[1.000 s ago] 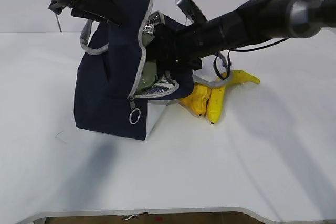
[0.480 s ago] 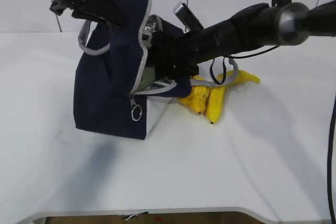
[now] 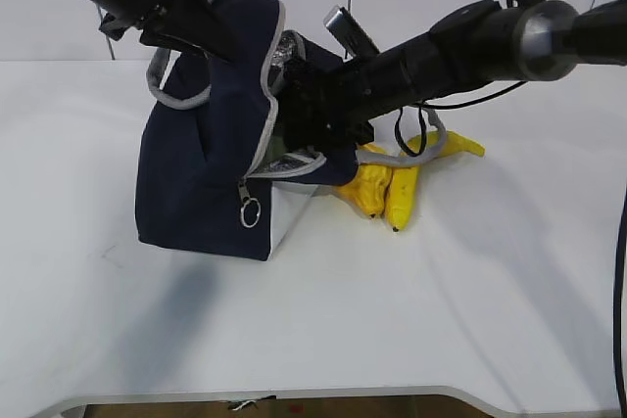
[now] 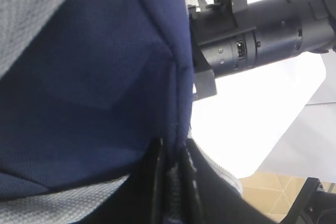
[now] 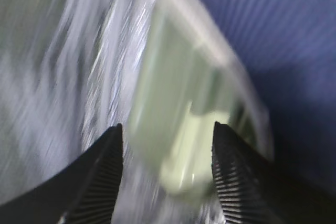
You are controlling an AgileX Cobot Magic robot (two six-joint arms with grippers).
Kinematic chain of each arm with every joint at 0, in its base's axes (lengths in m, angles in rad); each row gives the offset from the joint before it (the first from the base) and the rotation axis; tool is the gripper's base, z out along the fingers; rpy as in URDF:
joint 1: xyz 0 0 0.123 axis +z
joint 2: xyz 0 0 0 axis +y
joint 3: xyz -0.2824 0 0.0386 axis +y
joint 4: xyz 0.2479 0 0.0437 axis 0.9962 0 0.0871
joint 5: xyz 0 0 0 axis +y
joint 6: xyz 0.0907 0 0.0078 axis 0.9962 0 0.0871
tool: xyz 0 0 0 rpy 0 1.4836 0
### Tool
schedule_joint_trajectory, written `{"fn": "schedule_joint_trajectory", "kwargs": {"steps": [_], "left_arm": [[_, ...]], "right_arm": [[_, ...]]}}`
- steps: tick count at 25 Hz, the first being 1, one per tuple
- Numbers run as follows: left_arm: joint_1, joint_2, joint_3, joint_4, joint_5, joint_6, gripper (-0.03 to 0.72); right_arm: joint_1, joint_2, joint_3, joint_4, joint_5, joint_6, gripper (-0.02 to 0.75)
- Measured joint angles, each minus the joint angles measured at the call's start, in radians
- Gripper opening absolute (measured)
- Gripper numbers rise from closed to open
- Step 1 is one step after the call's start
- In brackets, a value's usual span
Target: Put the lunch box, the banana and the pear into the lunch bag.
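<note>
Exterior: my left hand (image 3: 201, 31) pinches the lunch bag (image 3: 206, 183) top edge, holding the mouth up. My right hand (image 3: 294, 105) reaches into the opening. Banana (image 3: 407, 188) and pear (image 3: 362, 188) lie on the counter (image 3: 441, 310) just beside the bag, under my right arm.

Left wrist: narrow hand shut on navy fabric; a slip here would collapse the mouth onto my right arm.

Right wrist: blurred; fingers (image 5: 100, 177) spread wide, lunch box (image 5: 189, 135) between them against foil lining, apparently gripped. Tight opening; backing out could snag the trim or drag the bag.
</note>
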Motion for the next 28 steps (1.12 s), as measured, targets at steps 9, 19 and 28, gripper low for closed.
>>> {"fn": "schedule_joint_trajectory", "kwargs": {"steps": [9, 19, 28], "left_arm": [[0.0, 0.0, 0.0, 0.034, 0.006, 0.0, 0.028], [0.0, 0.0, 0.0, 0.077, 0.003, -0.019, 0.028], [0.0, 0.0, 0.0, 0.11, -0.002, -0.042, 0.028]], "right_arm": [[-0.048, 0.0, -0.012, -0.028, 0.195, -0.052, 0.45], [-0.062, -0.169, -0.076, -0.252, 0.241, 0.031, 0.45], [-0.062, -0.335, -0.082, -0.698, 0.268, 0.289, 0.45]]}}
